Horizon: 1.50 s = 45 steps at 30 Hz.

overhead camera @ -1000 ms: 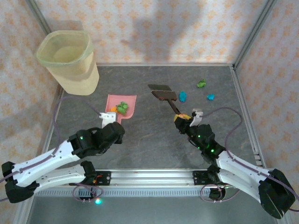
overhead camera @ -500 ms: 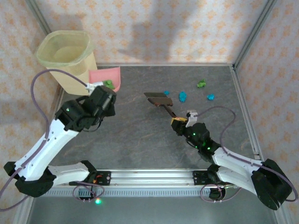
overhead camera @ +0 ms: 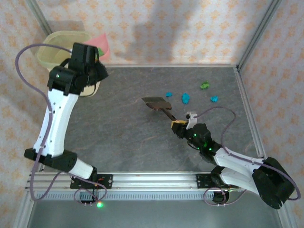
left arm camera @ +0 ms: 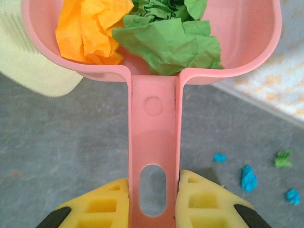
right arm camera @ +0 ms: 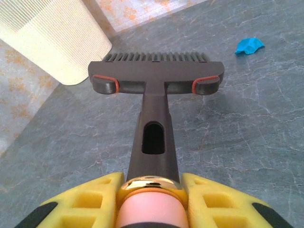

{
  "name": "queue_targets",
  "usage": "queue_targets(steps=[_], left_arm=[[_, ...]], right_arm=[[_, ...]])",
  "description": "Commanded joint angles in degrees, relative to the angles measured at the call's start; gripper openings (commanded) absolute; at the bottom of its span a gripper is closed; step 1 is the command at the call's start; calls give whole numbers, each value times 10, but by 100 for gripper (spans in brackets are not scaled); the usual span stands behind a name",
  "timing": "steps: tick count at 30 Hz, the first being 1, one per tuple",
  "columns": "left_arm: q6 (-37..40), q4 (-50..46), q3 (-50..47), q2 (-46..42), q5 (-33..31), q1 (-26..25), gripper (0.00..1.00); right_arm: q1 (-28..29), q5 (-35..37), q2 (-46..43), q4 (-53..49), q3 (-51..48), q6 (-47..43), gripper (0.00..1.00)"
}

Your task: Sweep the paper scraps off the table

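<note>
At upper left, the left gripper (left arm camera: 153, 194) clamped the dustpan (left arm camera: 153, 123) of scraps (left arm camera: 166, 42) by the bin (overhead camera: 49, 51), while the right gripper (right arm camera: 152, 190) clamped the brush (right arm camera: 156, 76); tipping probably needed the lip past the rim.

No readable writing, no label, brand, number or sign on the pink dustpan (left arm camera: 153, 137), the dark brush (right arm camera: 156, 76), the bin (right arm camera: 52, 33), the table (overhead camera: 133, 142)

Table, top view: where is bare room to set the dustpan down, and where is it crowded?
The table is bare left of centre, between the bin and the brush, and along the near strip by the front rail. Crowded: back right, where paper scraps lie between the brush head and the right rail.
</note>
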Motion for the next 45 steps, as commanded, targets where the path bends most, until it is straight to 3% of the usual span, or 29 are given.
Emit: queue_targets(steps=[1,7,16,26,42,45], left_arm=[[-19,1,66,41,83,44,0],[-96,76,83,86,195,121,0],[-152,119,148,161,257,171,0],[-258,218,143,191,315,198,0],[-463,546,-117,100,357,260,0],[-481,570,-134,96,368,269,0]], right_arm=[[5,-2,-2,47,26,-12,0],[6,-2,2,44,29,-14,0],[5,-2,6,43,30,-15,0],[5,-1,10,42,32,-15,0],[5,-5,7,41,32,-16,0],[6,-6,7,41,32,-16,0]])
